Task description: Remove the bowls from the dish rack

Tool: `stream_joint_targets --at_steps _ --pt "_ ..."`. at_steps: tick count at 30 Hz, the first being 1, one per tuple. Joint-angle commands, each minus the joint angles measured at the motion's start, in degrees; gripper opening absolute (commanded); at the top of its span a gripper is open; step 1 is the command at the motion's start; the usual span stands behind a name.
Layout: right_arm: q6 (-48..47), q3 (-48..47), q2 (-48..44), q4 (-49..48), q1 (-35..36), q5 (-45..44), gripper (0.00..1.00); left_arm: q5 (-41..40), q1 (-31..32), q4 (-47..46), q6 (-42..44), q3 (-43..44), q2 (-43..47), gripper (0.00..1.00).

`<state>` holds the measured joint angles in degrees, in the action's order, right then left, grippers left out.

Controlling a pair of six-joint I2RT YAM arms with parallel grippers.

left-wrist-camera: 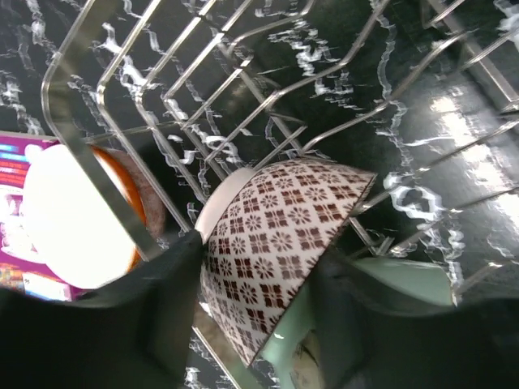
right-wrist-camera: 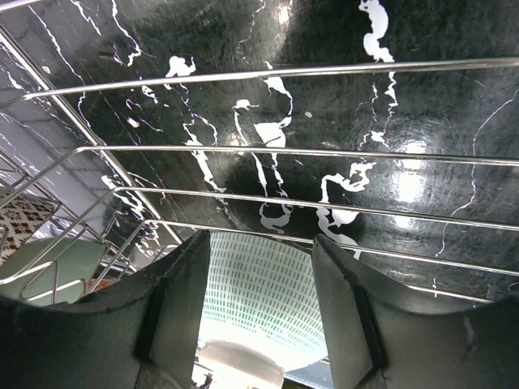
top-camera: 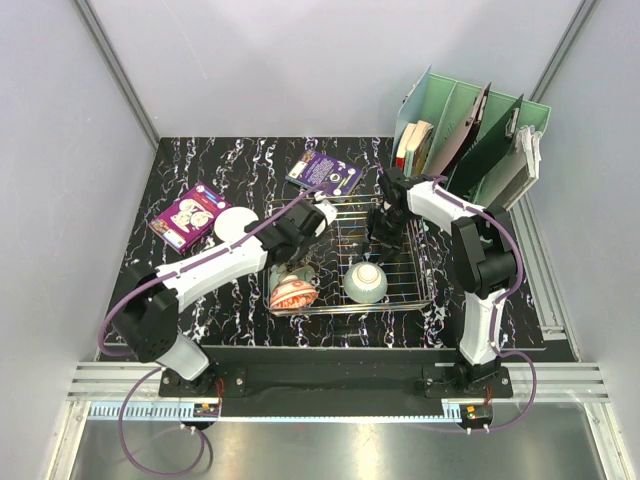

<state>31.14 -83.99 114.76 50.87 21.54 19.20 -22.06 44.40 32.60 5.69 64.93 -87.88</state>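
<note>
The chrome dish rack (top-camera: 350,225) stands mid-table. A red-patterned bowl (top-camera: 293,295) lies on its side in the front left corner. My left gripper (top-camera: 290,255) is open, and in its wrist view (left-wrist-camera: 259,247) the fingers straddle another, brown-patterned bowl (left-wrist-camera: 284,235), the left one touching it. A pale green bowl (left-wrist-camera: 405,279) leans beside it. A green-dashed bowl (top-camera: 366,282) sits upside down at the front right. My right gripper (top-camera: 380,232) is open just behind it, and in its wrist view (right-wrist-camera: 259,239) that bowl (right-wrist-camera: 259,300) shows beyond the fingers. A cream bowl (top-camera: 235,222) in an orange one (left-wrist-camera: 130,194) rests outside, left.
Two purple boxes lie on the black marbled table, one at the left (top-camera: 188,215) and one behind the rack (top-camera: 325,172). A mint-green file organizer (top-camera: 470,140) with folders stands at the back right, close to the right arm. Grey walls close in the sides.
</note>
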Motion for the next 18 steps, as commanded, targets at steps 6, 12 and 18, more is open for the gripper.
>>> stream_joint_targets --at_steps 6,12,18 --pt "-1.3 0.8 0.8 -0.5 -1.3 -0.5 0.61 -6.1 -0.5 2.2 -2.0 -0.9 -0.5 0.25" --pt "-1.3 1.5 0.7 -0.6 -1.3 -0.7 0.61 -11.5 -0.8 1.2 -2.7 1.8 -3.9 0.17" --pt "-1.6 2.1 0.6 -0.5 -1.4 -0.9 0.58 -18.1 -1.9 -0.8 -2.0 7.8 -7.7 0.10"
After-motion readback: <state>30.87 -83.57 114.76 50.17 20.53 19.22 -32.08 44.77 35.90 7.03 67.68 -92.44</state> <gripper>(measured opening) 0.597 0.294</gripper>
